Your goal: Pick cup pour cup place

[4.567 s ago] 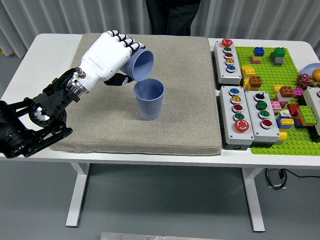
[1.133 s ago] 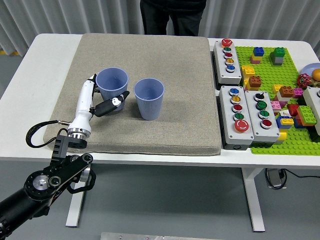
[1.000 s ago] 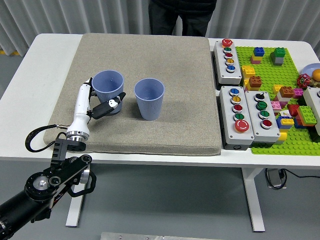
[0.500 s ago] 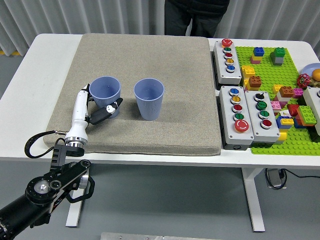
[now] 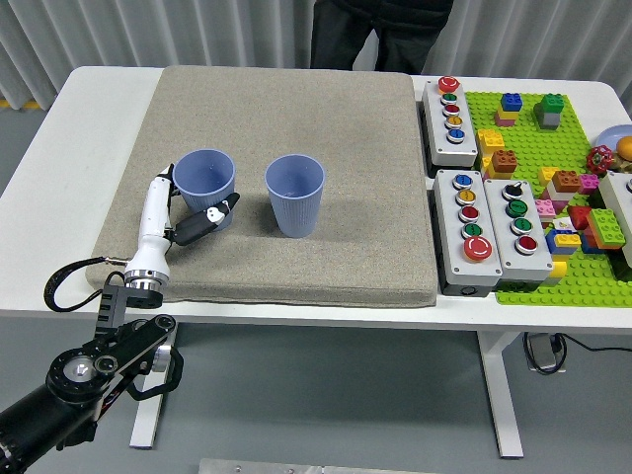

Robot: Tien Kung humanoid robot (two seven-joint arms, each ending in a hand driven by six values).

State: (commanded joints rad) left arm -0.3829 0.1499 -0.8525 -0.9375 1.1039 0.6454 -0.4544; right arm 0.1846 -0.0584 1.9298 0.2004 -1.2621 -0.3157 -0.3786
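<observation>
Cups: we see two blue cups upright on the grey mat, one in its left half, the other near its middle, apart from each other.
Left cup: nearer the mat's left edge, open mouth up, standing on its base.
Right cup: toward the mat's middle, also upright, with nothing touching it.
Left hand: we see it reach in from the lower left corner, white shell edge-on, lying along the left cup's near-left side; the dark thumb sits against the cup's lower wall, the fingers partly spread around the cup rather than clamped, and we cannot tell if the far fingers touch it.
Left arm: black, below the table's near edge at the bottom left.
Table: white, bare along its left edge.
Button boxes: three grey ones just right of the mat.
Brick plate: green, with coloured bricks, at the right edge.
Person: dark legs at the far edge.
</observation>
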